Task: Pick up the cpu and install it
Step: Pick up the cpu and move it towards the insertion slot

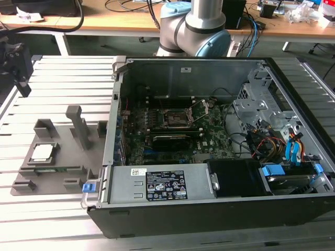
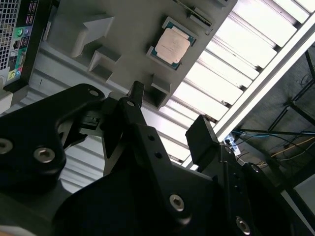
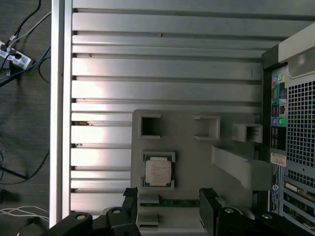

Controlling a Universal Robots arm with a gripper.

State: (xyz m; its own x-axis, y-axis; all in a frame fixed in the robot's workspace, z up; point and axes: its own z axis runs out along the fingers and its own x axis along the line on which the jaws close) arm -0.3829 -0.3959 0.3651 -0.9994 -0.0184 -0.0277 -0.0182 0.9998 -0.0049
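Observation:
The cpu (image 1: 43, 152) is a small silver-topped square chip lying flat in its seat on the grey fixture tray (image 1: 63, 157), at the exterior view's left. Both wrist views look down on the cpu (image 2: 170, 45) (image 3: 158, 170). My black gripper (image 1: 21, 78) hangs well above the slatted table, over the tray's far side and apart from the chip. Its two fingers stand wide apart with nothing between them, so the gripper (image 2: 167, 118) (image 3: 169, 201) is open. The black socket (image 1: 175, 119) sits on the motherboard inside the open computer case.
The open computer case (image 1: 220, 204) takes up the middle and the exterior view's right, with cables and drive bays inside. Upright grey posts (image 1: 78, 125) rise from the tray. The table's rail (image 3: 56, 113) marks its edge, with floor cables beyond.

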